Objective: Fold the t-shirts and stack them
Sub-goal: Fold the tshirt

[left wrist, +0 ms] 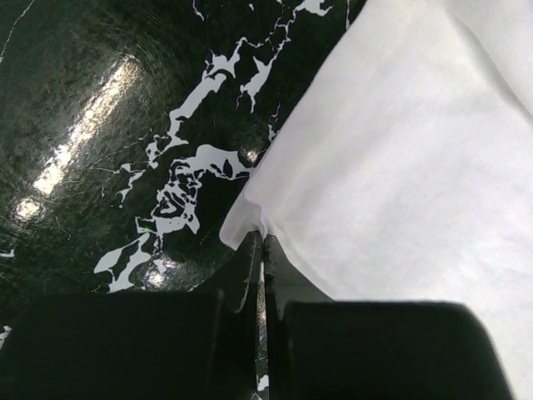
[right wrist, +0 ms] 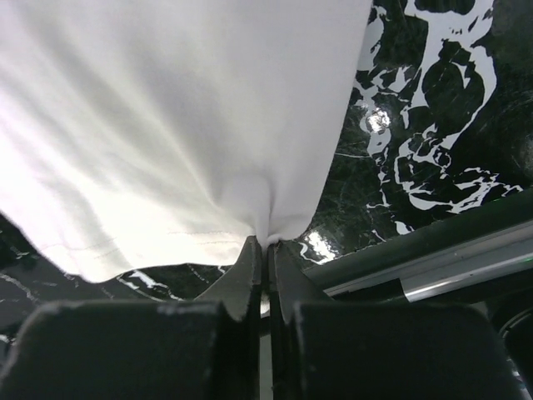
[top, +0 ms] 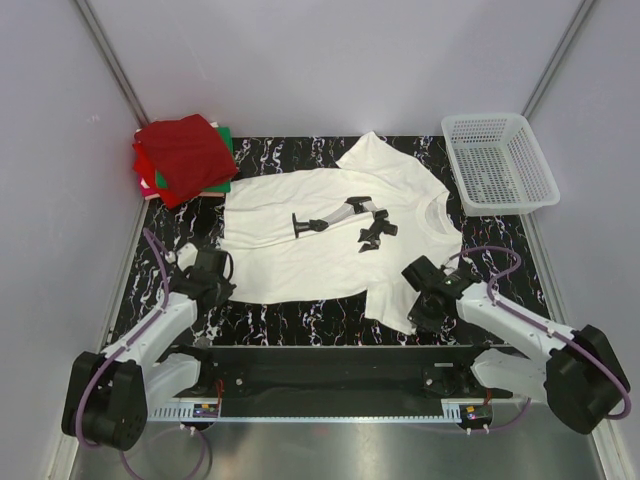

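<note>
At the table's (top: 270, 322) far left corner sits a stack of folded t-shirts (top: 185, 158), dark red on top. The bright red and green ones beneath show only as edges. The left gripper (left wrist: 262, 242) is closed at the near left corner of the white t-shirt (top: 300, 230) and seems to pinch its hem, though its fingertips hide the contact. The shirt lies spread flat across the middle of the table. Its dark chest print is too small to read. The right gripper (right wrist: 267, 243) is clamped on puckered cloth at the shirt's near right edge, by the table's near edge. The white mesh basket (top: 535, 165) sits at the far right corner.
</note>
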### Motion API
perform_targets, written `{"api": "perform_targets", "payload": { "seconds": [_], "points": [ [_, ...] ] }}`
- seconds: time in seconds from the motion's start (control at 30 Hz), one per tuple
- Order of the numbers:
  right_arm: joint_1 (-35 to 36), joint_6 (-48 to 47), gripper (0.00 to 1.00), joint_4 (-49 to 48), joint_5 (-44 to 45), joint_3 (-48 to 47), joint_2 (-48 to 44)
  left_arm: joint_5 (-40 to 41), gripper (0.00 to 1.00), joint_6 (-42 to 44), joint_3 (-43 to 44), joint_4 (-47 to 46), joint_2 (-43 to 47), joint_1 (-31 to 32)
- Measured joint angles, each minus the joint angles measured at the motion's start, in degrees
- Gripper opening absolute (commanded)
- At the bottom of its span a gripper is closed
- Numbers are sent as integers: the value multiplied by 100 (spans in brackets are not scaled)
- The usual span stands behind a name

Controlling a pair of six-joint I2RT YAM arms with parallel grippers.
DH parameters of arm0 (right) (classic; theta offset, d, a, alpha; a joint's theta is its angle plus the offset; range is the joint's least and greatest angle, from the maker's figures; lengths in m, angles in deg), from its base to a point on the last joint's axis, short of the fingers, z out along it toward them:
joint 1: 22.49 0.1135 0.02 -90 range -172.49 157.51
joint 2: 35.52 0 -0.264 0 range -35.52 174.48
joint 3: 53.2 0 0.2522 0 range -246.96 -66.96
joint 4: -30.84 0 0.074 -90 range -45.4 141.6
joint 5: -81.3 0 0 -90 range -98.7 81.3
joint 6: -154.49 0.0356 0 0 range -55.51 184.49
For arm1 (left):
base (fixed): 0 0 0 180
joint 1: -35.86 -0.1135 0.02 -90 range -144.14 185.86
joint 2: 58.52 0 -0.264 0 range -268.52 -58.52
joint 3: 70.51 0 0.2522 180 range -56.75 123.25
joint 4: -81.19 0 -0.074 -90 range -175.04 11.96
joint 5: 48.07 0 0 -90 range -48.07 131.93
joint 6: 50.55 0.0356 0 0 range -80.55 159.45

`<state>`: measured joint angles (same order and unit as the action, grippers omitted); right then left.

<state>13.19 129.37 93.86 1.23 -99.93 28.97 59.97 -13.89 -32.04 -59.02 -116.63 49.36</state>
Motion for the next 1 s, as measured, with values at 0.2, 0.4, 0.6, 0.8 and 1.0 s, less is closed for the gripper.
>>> {"api": "perform_targets", "payload": {
  "seconds": [0.2,0.4,0.6,0.8,1.0],
  "points": [
    [0,-15,0,380,17,-81,-970,35,0,-28,2,439,811,267],
    [0,-13,0,1010,120,-610,-1823,9,0,-96,83,1067,1537,302],
    [0,-9,0,1582,258,-1012,-2374,-57,0,-417,175,1814,2037,664],
    [0,2,0,2020,293,-1172,-2997,-146,0,-857,625,2739,2444,1093],
    [0,13,0,2236,221,-1178,-3283,-87,0,-1032,1368,3659,2940,1119]
  ]
}}
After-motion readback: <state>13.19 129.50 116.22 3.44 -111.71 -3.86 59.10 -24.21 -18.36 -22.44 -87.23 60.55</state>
